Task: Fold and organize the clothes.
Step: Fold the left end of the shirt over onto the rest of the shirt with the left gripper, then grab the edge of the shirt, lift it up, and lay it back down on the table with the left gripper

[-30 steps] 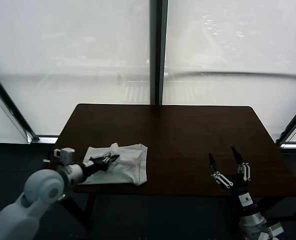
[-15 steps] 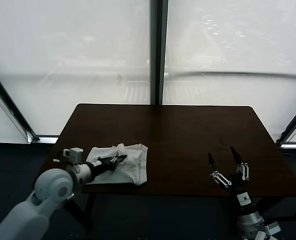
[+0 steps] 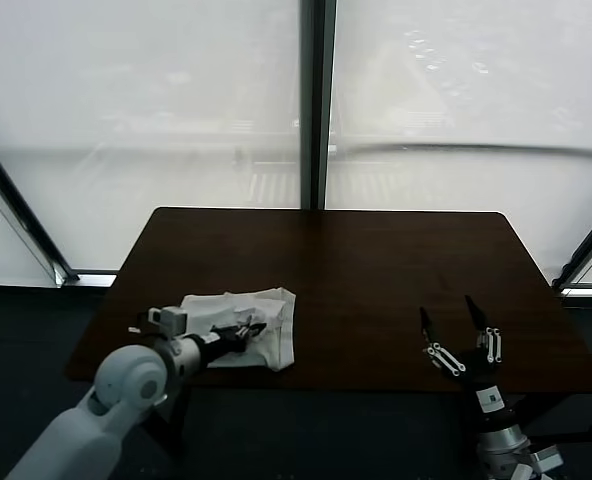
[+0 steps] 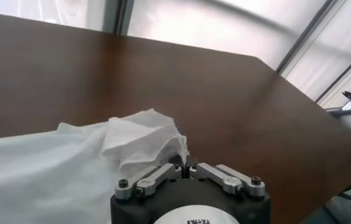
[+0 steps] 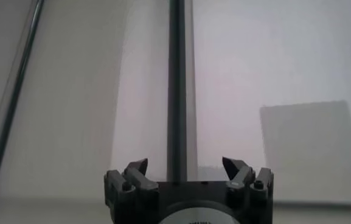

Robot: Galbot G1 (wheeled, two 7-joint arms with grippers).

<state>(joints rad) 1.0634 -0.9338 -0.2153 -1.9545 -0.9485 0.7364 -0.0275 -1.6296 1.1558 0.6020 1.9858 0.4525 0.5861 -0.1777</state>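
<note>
The white T-shirt [image 3: 251, 325] lies bunched and partly folded on the dark brown table [image 3: 376, 270], near its front left edge. No red print shows. My left gripper [image 3: 250, 329] is low over the shirt and shut on a fold of its cloth. In the left wrist view the shirt [image 4: 72, 164] spreads out from the shut gripper [image 4: 184, 163], with a raised fold pinched between the jaws. My right gripper [image 3: 460, 324] is open and empty, held upright at the table's front right edge. In the right wrist view it [image 5: 185, 165] points at the window.
The table's front edge [image 3: 376, 385] runs just below both grippers. A dark window mullion [image 3: 316, 100] stands behind the table. The table's right half and back are bare wood.
My left gripper has moved to the right across the shirt, dragging the pinched fold with it. The shirt's left part has drawn in. The right arm has barely moved.
</note>
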